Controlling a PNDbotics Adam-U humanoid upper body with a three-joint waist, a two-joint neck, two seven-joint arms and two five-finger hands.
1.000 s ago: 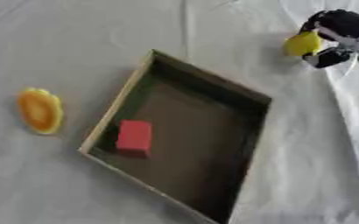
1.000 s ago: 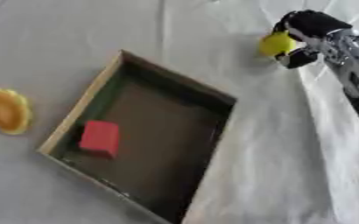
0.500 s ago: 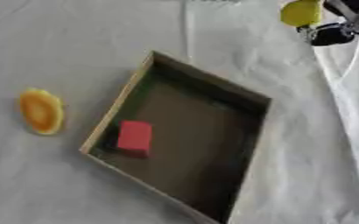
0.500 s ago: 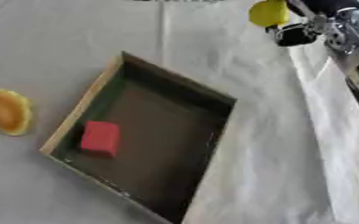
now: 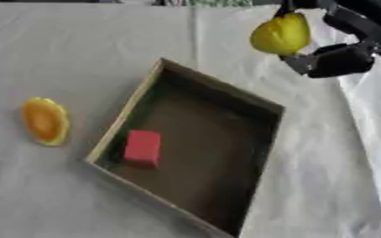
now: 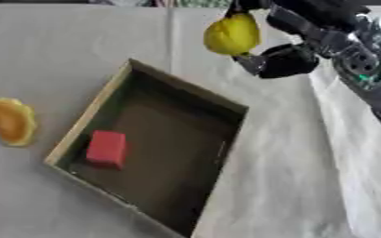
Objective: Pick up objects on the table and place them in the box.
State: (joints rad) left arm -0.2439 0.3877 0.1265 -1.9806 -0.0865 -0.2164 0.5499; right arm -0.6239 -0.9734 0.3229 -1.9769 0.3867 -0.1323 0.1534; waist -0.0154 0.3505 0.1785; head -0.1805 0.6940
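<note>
At the top right, left eye view: I see my right hand (image 5: 340,44) coming in from the upper corner, raised off the cloth (image 5: 72,51).
Grip: its fingers are curled round a yellow pear (image 5: 281,35); one dark finger sits just below and right of the fruit.
Pear: in the air beyond the box's far corner, not over the inside as far as I can tell.
Box (image 5: 263,139): shallow, open, turned diamond-wise, with tan walls and a dark floor.
Block (image 5: 142,148): red, lying inside the box near its left corner.
Slice (image 5: 45,121): orange, flat on the cloth, left of the box and apart from it.

Right eye view, same spot: the hand shows more fully, black fingers with silver parts behind them running down the right edge.
Hold: the pear sits between fingers above and a thick dark finger below; I cannot tell how much of the palm touches it.
Left hand: I see none in either view.
</note>
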